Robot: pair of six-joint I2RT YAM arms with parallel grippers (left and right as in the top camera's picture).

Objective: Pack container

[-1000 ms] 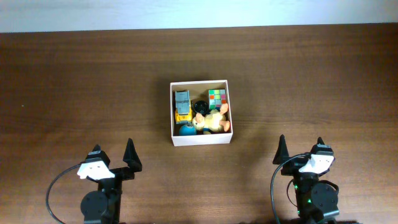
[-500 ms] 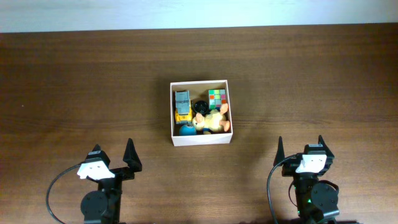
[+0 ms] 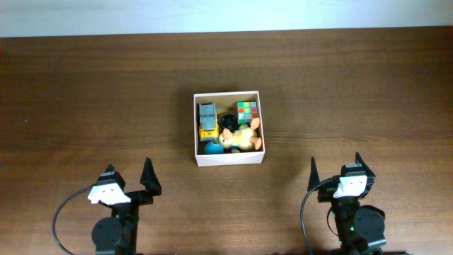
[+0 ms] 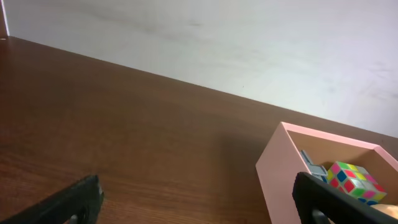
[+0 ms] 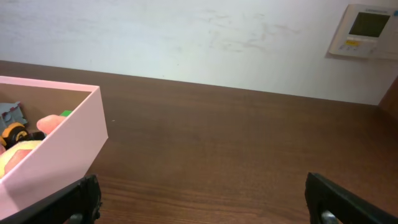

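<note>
The container (image 3: 230, 158), a square white-walled cardboard box with a tan inside, sits at the table's middle. It holds a grey and yellow toy truck (image 3: 207, 120), a colour cube (image 3: 247, 111), a plush animal (image 3: 242, 137), a dark round item (image 3: 227, 122) and a blue item (image 3: 211, 148). My left gripper (image 3: 129, 177) is open and empty near the front left. My right gripper (image 3: 336, 168) is open and empty near the front right. The left wrist view shows the container (image 4: 280, 168) at right; the right wrist view shows the container (image 5: 68, 149) at left.
The brown wooden table (image 3: 85, 99) spreads on all sides of the container. A pale wall (image 5: 186, 37) runs behind the table, with a white thermostat (image 5: 367, 31) on it at the right.
My right gripper has drifted slightly left. The left arm and the container's contents have not moved.
</note>
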